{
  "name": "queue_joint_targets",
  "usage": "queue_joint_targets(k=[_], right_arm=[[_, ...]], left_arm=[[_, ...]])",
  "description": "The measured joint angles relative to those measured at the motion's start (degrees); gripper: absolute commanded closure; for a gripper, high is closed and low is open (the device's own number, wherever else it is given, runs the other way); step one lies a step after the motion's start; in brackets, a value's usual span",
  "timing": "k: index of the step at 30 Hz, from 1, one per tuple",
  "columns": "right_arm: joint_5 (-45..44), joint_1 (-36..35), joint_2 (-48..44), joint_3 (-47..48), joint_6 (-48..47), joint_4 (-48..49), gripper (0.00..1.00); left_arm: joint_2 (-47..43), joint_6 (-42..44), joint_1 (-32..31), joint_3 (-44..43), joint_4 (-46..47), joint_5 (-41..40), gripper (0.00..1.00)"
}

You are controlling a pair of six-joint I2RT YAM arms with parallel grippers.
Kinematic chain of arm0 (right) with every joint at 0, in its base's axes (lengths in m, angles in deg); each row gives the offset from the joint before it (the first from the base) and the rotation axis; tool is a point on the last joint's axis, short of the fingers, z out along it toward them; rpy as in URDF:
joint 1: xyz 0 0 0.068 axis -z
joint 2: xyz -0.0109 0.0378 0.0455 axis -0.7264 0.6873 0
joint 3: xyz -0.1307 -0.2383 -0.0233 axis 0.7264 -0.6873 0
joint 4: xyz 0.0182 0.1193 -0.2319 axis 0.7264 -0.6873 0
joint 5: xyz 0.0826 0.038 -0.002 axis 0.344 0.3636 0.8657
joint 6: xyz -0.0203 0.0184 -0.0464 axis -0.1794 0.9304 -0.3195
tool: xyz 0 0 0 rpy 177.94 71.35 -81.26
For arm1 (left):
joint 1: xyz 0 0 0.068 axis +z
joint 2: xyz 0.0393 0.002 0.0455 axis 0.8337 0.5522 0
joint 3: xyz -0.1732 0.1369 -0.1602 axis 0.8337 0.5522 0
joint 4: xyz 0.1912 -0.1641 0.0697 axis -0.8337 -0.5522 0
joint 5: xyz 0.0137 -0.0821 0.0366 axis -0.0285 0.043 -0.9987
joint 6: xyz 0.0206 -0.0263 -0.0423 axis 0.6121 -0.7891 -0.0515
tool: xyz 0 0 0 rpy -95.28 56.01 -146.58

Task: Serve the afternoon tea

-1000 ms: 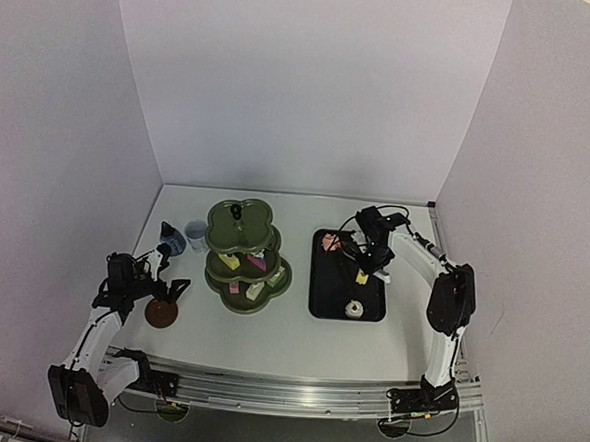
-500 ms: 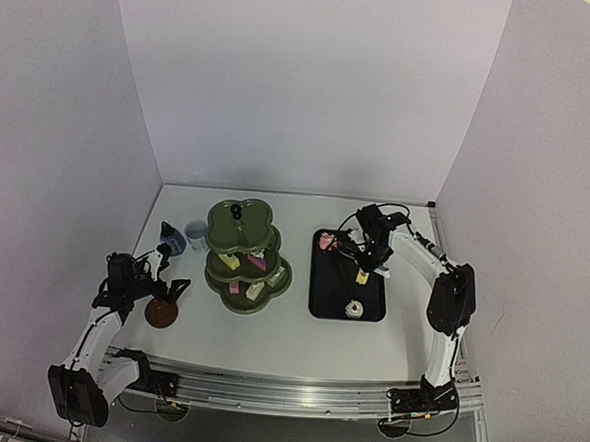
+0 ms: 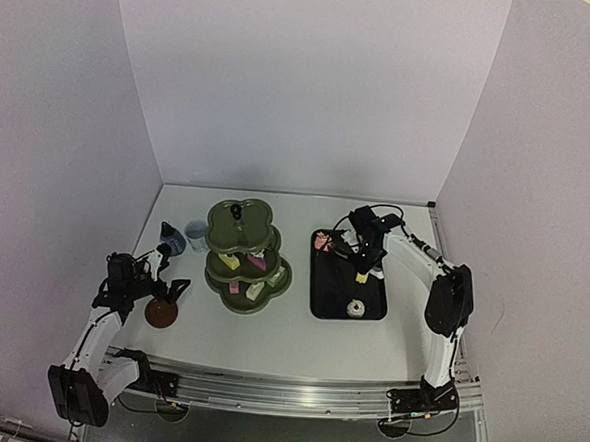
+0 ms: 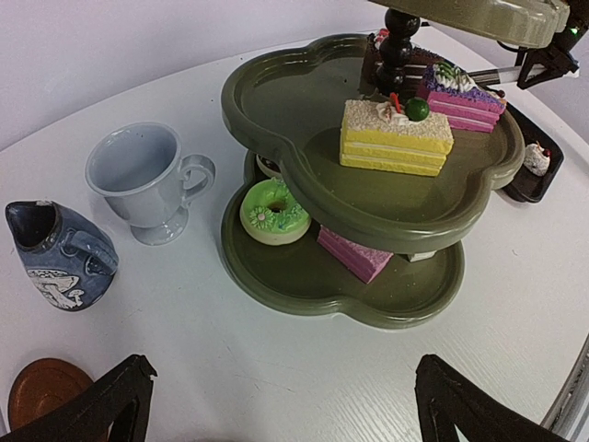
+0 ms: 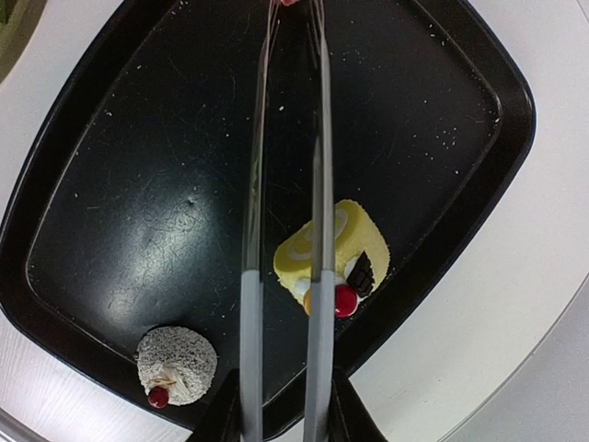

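- Right gripper (image 5: 283, 411) has slid a bit left since a second ago, taking the tongs (image 5: 318, 166) toward the far-left corner of the black tray (image 5: 101, 157). Left arm hasn't budged.
- Its fingers are clamped round the tongs' handles. The tips sit right at a pink pastry (image 3: 321, 241), but I honestly can't tell if it's actually pinched.
- Also on the tray: a yellow roll cake (image 5: 331, 258) around the middle and a white cupcake (image 5: 178, 366) with a cherry at the near end.
- Left gripper (image 4: 283, 366) hangs spread wide with nothing in it, near a brown disc (image 4: 41, 391) on the table (image 4: 230, 368).
- Green stand (image 4: 276, 92) is left of the tray. Its middle tier has a yellow layer slice (image 4: 396, 136) and a purple-pink slice (image 4: 465, 97). A green donut (image 4: 273, 210) and a pink slice (image 4: 354, 253) are on the bottom tier.
- White cup (image 4: 138, 175) and blue jug (image 4: 55, 249) stand just left of the stand, upright.
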Motion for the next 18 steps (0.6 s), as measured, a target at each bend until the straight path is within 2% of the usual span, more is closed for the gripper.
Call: queue_joint_targets(k=[3,7,18], right_arm=[[-0.1,0.0,0.0,0.2,1.8,0.3,0.95],[0.1,0.0,0.1,0.2,3.1,0.5,1.0],[-0.3,-0.1,-0.7,-1.8,4.2,3.2,1.0]], left_arm=[[0.0,0.0,0.0,0.0,0.0,0.0,0.0],[0.0,0.0,0.0,0.0,0.0,-0.1,0.0],[0.0,0.0,0.0,0.0,0.0,-0.3,0.0]])
